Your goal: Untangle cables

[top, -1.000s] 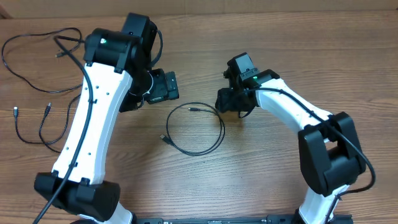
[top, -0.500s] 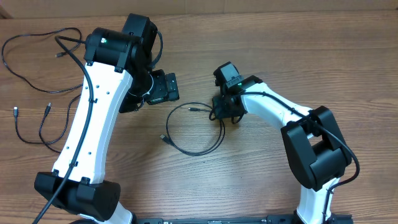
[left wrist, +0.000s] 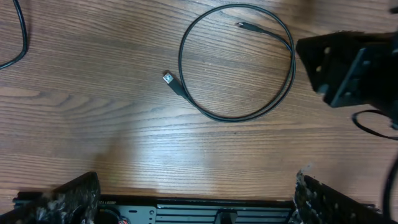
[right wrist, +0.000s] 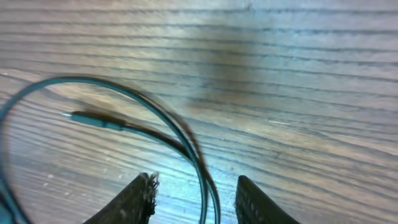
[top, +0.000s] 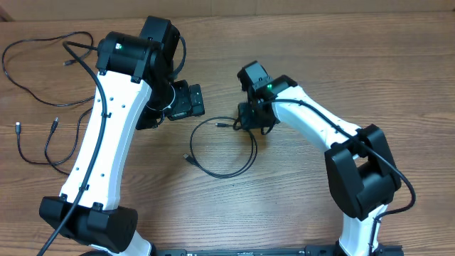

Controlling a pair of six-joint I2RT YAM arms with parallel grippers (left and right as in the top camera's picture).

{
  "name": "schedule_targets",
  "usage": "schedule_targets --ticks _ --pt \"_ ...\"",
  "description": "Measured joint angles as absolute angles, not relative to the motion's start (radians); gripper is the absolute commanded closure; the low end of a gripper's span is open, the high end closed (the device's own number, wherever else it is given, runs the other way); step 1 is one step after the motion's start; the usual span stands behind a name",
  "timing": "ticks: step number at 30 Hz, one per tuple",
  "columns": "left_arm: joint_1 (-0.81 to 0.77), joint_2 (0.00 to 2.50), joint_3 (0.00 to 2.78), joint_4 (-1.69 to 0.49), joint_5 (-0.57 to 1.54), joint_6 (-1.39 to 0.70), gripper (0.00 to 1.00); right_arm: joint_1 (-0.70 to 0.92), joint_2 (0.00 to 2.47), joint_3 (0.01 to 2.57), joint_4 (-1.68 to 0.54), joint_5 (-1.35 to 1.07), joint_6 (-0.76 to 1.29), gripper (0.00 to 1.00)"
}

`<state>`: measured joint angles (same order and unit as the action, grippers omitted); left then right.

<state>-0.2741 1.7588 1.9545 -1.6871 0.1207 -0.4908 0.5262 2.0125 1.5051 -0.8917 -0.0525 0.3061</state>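
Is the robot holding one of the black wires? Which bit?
Nothing is held yet. The right gripper straddles the looped cable with a gap each side, not pinching it. The left gripper is open and empty.

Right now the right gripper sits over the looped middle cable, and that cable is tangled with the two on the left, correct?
Not tangled: the overhead view shows the middle cable lying alone, clear of the two left cables. The right gripper does sit over it.
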Motion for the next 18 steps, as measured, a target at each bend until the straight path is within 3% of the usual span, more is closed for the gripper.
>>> schedule_targets --ticks 18 --pt "-0.274 1.759 1.954 -1.68 0.12 -0.465 0.0 0.553 2.054 1.399 -0.821 -0.047 0.31 0.68"
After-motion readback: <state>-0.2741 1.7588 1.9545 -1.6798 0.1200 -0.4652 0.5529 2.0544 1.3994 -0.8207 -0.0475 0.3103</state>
